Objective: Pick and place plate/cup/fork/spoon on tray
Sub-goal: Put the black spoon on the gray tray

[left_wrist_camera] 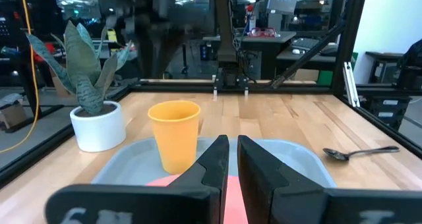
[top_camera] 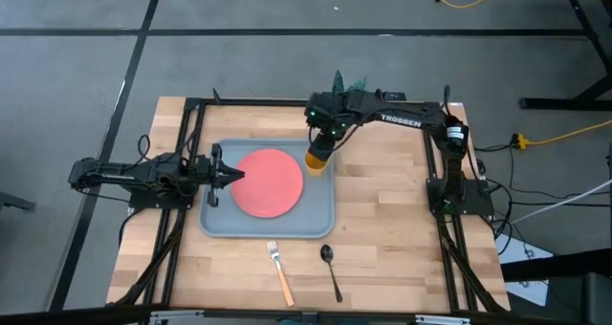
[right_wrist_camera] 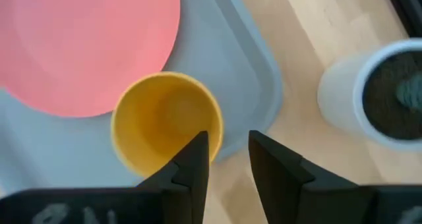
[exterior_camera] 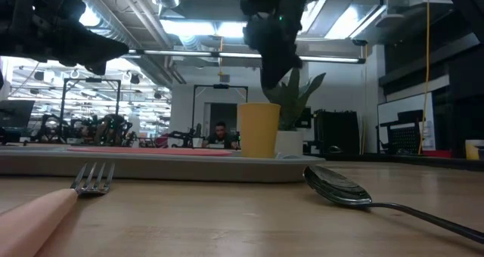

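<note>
Right hand point(top_camera: 322, 145) hangs directly above the cup point(top_camera: 317, 161), fingers pointing down. In the right wrist view the two fingers point(right_wrist_camera: 195, 159) stand slightly parted with a narrow gap, nothing between them; the cup's point(right_wrist_camera: 165, 122) rim lies just under and beside the fingertips. Whether a fingertip touches the rim cannot be told.

Cup stands upright in the tray's point(top_camera: 222, 226) corner nearest the right hand, just beside the plate point(top_camera: 268, 182). The low view shows the cup point(exterior_camera: 259, 130) resting on the tray point(exterior_camera: 151, 166), with the right hand point(exterior_camera: 276, 64) dark above it.

Plate lies flat in the middle of the tray, between the two hands.

Left hand point(top_camera: 232, 175) hovers high at the tray's opposite side, fingertips reaching over the plate's edge. In the left wrist view its fingers point(left_wrist_camera: 214, 159) are nearly pressed together, a thin slit between them, pinching nothing; cup point(left_wrist_camera: 175, 136) stands straight ahead of them, tray point(left_wrist_camera: 303, 161) and plate point(left_wrist_camera: 161, 182) below.

Fork point(top_camera: 278, 269) and spoon point(top_camera: 330, 268) lie on the bare surface point(top_camera: 392, 220) outside the tray, well apart from both hands, side by side. Fork point(exterior_camera: 53, 204) and spoon point(exterior_camera: 344, 190) fill the foreground in the low view.

A white pot with a green plant point(top_camera: 349, 82) stands on the surface just beyond the right hand, off the tray.
</note>
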